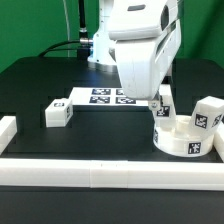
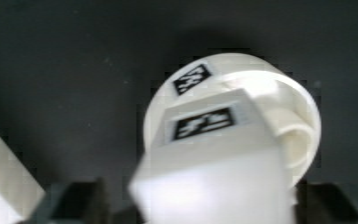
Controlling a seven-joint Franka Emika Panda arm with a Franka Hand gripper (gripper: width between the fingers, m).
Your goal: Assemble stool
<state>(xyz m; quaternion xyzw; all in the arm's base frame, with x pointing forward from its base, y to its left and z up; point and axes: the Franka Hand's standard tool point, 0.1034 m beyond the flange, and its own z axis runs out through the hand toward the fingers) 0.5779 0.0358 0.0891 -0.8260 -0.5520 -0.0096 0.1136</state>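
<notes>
End effector (image 2: 202,205) straddles a leg (image 2: 202,125) at the seat (image 1: 182,142), by the desk's (image 1: 60,85) near edge, exterior view's right. Can't tell if I'm gripping yet. Step looks like fitting this leg. Next: firm clamp, then seat it.

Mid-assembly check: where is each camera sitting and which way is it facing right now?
Exterior view: off the arm, behind the near rail, facing across the table at the marker board, seat and a loose leg; the white arm fills the middle.
Wrist view: on the wrist, looking along the claw at a tagged leg; only its dark fingers show.
Shared: likely that leg and the seat by the claw.
</notes>
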